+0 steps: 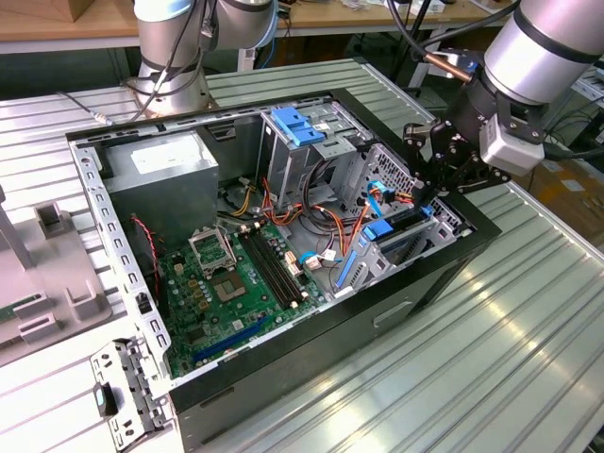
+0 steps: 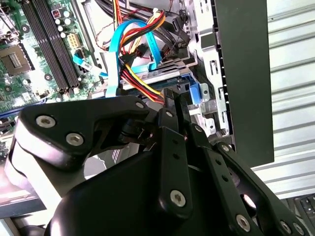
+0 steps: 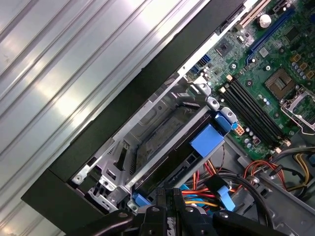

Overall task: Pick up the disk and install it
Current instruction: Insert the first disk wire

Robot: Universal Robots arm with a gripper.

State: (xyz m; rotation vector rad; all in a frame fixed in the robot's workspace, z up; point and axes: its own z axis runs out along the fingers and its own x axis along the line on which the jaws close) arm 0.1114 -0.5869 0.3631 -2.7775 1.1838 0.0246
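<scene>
**bench_rat:** So where's the disk [image 1: 401, 238] sitting? I can barely find it in the exterior view.

**sata_sam:** Look toward 3 o'clock of the open case [image 1: 444, 274]. It's lying in the metal cage [image 1: 415, 222] at that end, blue rails showing, and the black body is mostly lost in shadow. The first wrist view is better: the dark slab of the disk [image 3: 167, 169] lies along the cage [image 3: 147, 123] with its blue tab [image 3: 206, 140] at the end near the motherboard [image 3: 261, 93].

**bench_rat:** And the gripper [image 1: 427, 193]?

**sata_sam:** Right above the disk, at about 1 o'clock from the tab in the exterior view. In both wrist views the gripper [image 2: 176, 96] [image 3: 169, 194] has its fingers drawn together, side by side. Something thin is probably pinched between them. The tips come down at the disk's edge, but the linkage hides whether they actually touch it.

**bench_rat:** Is it seated all the way?

**sata_sam:** Can't tell. The cables [image 1: 330, 222] cover the connector end, and the gripper body blocks half the second wrist view. The arm [image 1: 547, 47] is cut off by the frame at 1 o'clock. The motherboard [image 1: 226, 283] at 7 o'clock of the case shows plainly, and so does the ribbed table [image 1: 528, 359].
</scene>
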